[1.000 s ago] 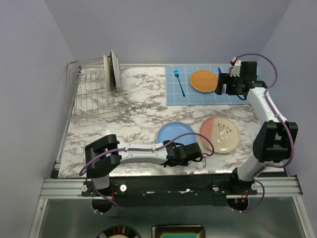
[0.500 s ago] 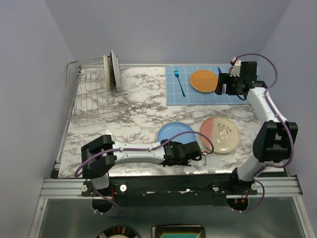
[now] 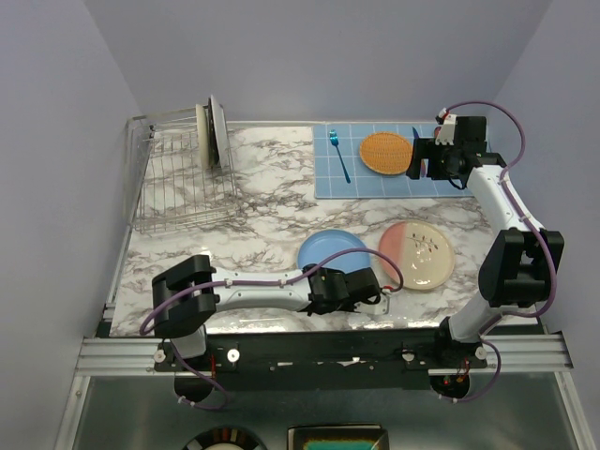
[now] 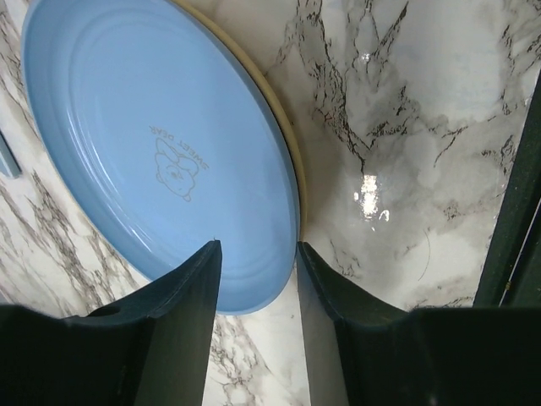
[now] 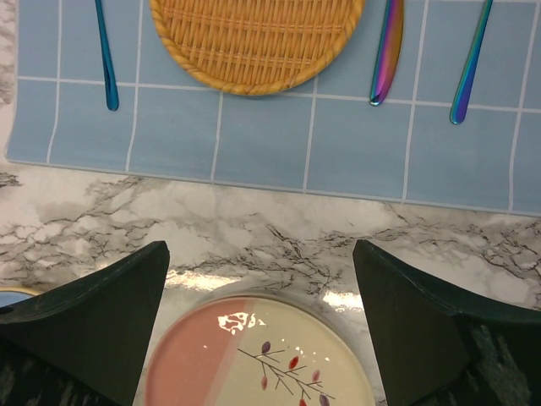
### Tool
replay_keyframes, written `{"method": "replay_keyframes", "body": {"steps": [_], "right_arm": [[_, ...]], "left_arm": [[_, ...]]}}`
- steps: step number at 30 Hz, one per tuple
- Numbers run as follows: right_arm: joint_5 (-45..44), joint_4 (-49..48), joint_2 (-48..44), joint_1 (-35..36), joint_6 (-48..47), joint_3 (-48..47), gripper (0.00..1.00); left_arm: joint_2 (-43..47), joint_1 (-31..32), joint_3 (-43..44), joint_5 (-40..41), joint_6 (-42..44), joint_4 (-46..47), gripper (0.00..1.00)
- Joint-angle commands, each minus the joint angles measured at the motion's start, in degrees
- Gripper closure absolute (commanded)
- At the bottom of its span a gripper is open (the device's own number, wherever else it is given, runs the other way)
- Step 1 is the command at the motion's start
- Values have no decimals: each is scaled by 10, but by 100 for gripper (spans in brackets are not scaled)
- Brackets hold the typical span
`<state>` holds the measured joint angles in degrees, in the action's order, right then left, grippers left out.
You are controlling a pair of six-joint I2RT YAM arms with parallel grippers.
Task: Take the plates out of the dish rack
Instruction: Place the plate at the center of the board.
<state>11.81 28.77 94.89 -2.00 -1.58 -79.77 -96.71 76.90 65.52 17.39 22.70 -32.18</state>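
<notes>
Two plates [image 3: 212, 131] stand upright at the far end of the dish rack [image 3: 178, 192]. A blue plate [image 4: 152, 152] and a pink-cream plate [image 5: 258, 355] lie flat on the table [image 3: 262, 187]. The left hand [image 4: 256, 249] is parted at the blue plate's rim, not clamping it; the right hand [image 5: 260, 249] is wide open above the mat [image 5: 254, 135], with woven disc [image 5: 254, 34] and cutlery [image 5: 106, 51] beyond

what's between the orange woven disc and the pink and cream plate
Just the blue mat, then bare marble table; clearest in the right wrist view.

1. The blue plate [image 4: 127, 127] carries pale lettering at its centre, upside down in the left wrist view. It seems to read "SWEET DEAR".
2. A small outlined animal emblem adjoins those words.
</notes>
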Motion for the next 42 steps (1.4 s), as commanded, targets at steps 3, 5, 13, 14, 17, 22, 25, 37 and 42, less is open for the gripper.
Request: {"method": "replay_keyframes", "body": {"steps": [3,5,13,14,17,22,25,37,42], "right_arm": [[12,8,-1,-6,-7,2,1],[13,9,-1,-7,-7,2,1],[17,10,0,-8,-9,1,1],[17,9,1,-7,-9,2,1],[17,9,1,-8,-8,2,1],[20,11,4,-8,-8,1,1],[20,12,5,-7,-9,1,1],[22,13,11,-7,-10,1,1],[19,14,12,-7,-9,0,1]], "left_arm": [[-23,3,-6,5,-5,10,56],[-28,2,-7,4,-7,11,57],[-48,3,-2,0,-14,8,59],[-47,2,-1,1,-14,7,59],[-41,3,5,4,-14,4,59],[-38,3,16,8,-16,-7,59],[-36,3,20,11,-14,-11,59],[15,2,17,22,-20,-3,37],[39,3,24,33,-13,-3,37]]}}
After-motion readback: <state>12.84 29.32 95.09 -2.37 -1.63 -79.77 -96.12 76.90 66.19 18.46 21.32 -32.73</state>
